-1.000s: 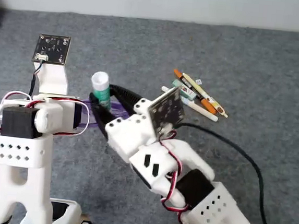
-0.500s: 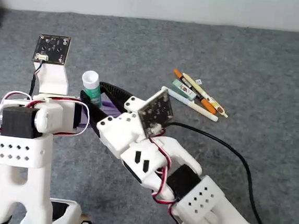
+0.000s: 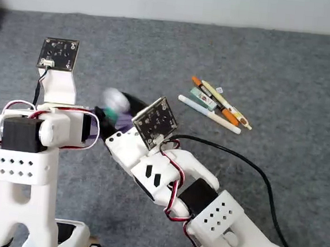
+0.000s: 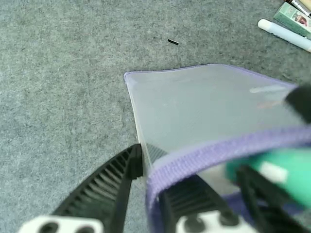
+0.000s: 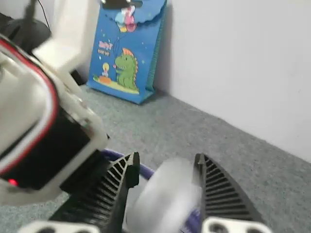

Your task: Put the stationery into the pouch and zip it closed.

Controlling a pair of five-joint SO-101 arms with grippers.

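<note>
the pouch (image 4: 204, 111), clear with a purple zip edge, lies on the grey carpet (image 3: 285, 70); in the high view the arms hide nearly all of it. the left gripper (image 4: 146, 156) pinches its edge tight. the right gripper (image 5: 163, 177) is letting go of a glue stick (image 5: 163, 199), smeared by blur, at the pouch mouth. the other pens (image 3: 216, 103) lie well apart, cut off at the corner of the left wrist view.

Left tool (image 4: 146, 162) and glue stick (image 4: 286, 170) block pouch (image 4: 204, 107) mouth; carpet (image 3: 292, 59) around pens (image 3: 216, 103) open.
</note>
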